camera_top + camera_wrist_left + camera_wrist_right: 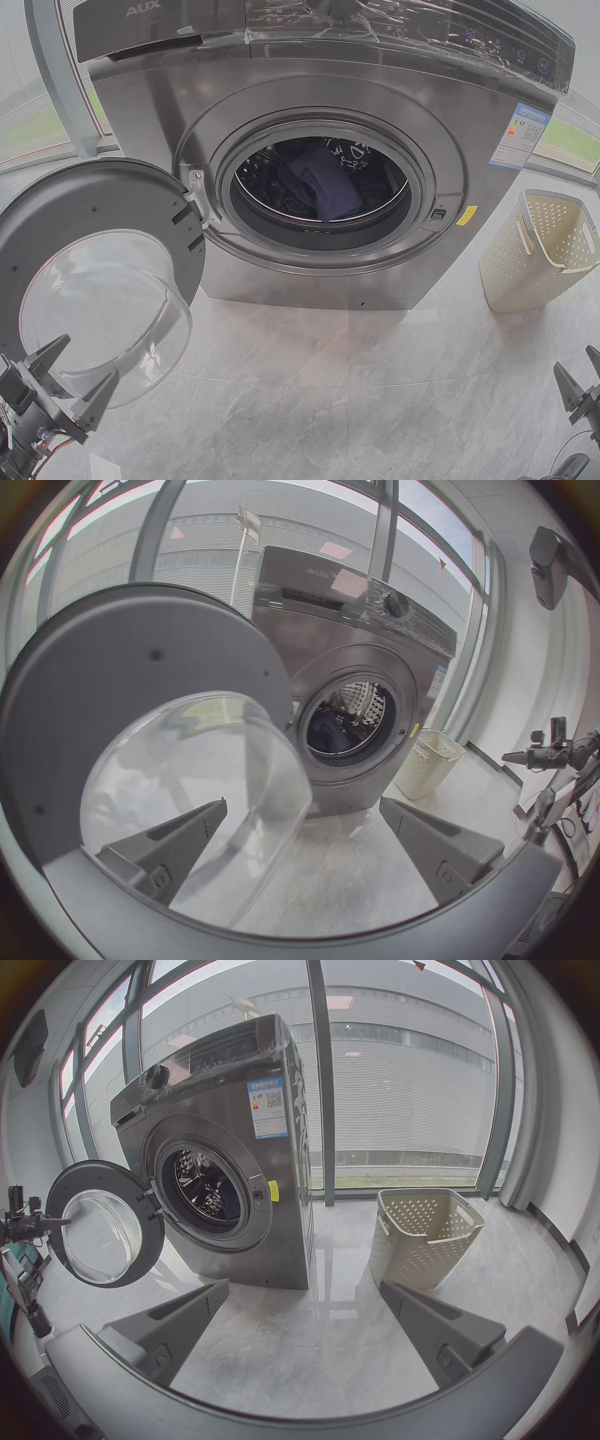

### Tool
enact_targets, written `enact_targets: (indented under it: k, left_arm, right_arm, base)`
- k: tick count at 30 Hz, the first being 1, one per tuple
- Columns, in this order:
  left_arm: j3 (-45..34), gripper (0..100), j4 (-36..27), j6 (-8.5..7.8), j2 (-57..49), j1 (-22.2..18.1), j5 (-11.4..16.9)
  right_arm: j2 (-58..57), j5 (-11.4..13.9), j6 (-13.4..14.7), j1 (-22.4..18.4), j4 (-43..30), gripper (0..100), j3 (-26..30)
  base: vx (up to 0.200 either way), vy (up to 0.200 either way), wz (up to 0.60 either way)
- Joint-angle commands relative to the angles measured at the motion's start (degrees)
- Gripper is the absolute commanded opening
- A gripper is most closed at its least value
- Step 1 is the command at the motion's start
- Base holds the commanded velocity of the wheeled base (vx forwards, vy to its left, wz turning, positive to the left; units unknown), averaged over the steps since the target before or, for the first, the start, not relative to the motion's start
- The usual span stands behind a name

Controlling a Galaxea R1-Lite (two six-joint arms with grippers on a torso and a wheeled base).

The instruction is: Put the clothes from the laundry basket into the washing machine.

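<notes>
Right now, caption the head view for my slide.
Dark clothes in the washing machine, door open, laundry basket beside it, left gripper and right gripper open.

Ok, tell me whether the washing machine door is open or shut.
Open: the door stands wide on its hinge, dark clothes visible inside the drum.

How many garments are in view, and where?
2 distinguishable, both inside the washing machine drum: a navy garment hanging toward the front lip, and a dark white-printed garment behind it. More may lie hidden deeper in the drum or low in the laundry basket.
</notes>
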State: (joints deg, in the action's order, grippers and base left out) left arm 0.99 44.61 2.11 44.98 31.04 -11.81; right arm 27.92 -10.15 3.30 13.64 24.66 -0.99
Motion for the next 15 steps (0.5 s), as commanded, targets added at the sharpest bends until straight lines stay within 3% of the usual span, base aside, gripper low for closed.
enact_targets:
  k: [1, 3, 4, 5, 6, 7, 9, 14, 15]
  left_arm:
    - [-0.99, 100, -8.48, -0.26, -15.28, -8.54, 1.62]
    - [-0.99, 100, -9.54, -0.44, -16.77, -9.50, 2.41]
    - [-0.99, 100, -12.35, -0.35, -20.90, -11.44, 5.48]
    - [-0.99, 100, -12.35, -0.35, -20.90, -11.44, 5.48]
    - [-0.99, 100, -16.57, -0.18, -25.21, -13.28, 8.82]
    - [-0.99, 100, -16.57, -0.18, -25.21, -13.28, 8.82]
    - [-0.99, 100, -24.30, -0.35, -31.18, -15.66, 10.49]
    - [-0.99, 100, -34.15, -0.35, -38.39, -19.26, 11.20]
    - [-0.99, 100, -37.31, -0.79, -39.80, -20.31, 11.64]
  right_arm:
    - [-8.49, 0.22, 0.04, -3.09, -3.48, 100, 0.81]
    - [-9.20, 0.22, 0.04, -3.62, -4.45, 100, 0.81]
    - [-11.39, 0.31, 0.04, -5.12, -7.08, 100, 0.81]
    - [-11.39, 0.31, 0.04, -5.12, -7.08, 100, 0.81]
    - [-14.12, 0.49, -0.05, -6.70, -10.16, 100, 0.72]
    - [-14.12, 0.49, -0.05, -6.70, -10.16, 100, 0.72]
    - [-17.46, 1.45, -0.05, -8.28, -12.97, 100, 0.81]
    - [-23.52, 2.07, -0.14, -9.86, -21.15, 100, 0.72]
    - [-26.42, 3.48, -0.93, -12.50, -24.93, 100, 0.02]
  base:
    - [0.000, 0.000, 0.00]
    - [-0.200, 0.000, 0.00]
    - [-0.200, 0.000, 0.00]
    - [0.000, 0.000, 0.00]
    - [0.000, 0.000, 0.00]
    - [0.000, 0.000, 0.00]
    - [0.000, 0.000, 0.00]
    - [0.000, 0.000, 0.00]
    - [0.000, 0.000, 0.00]
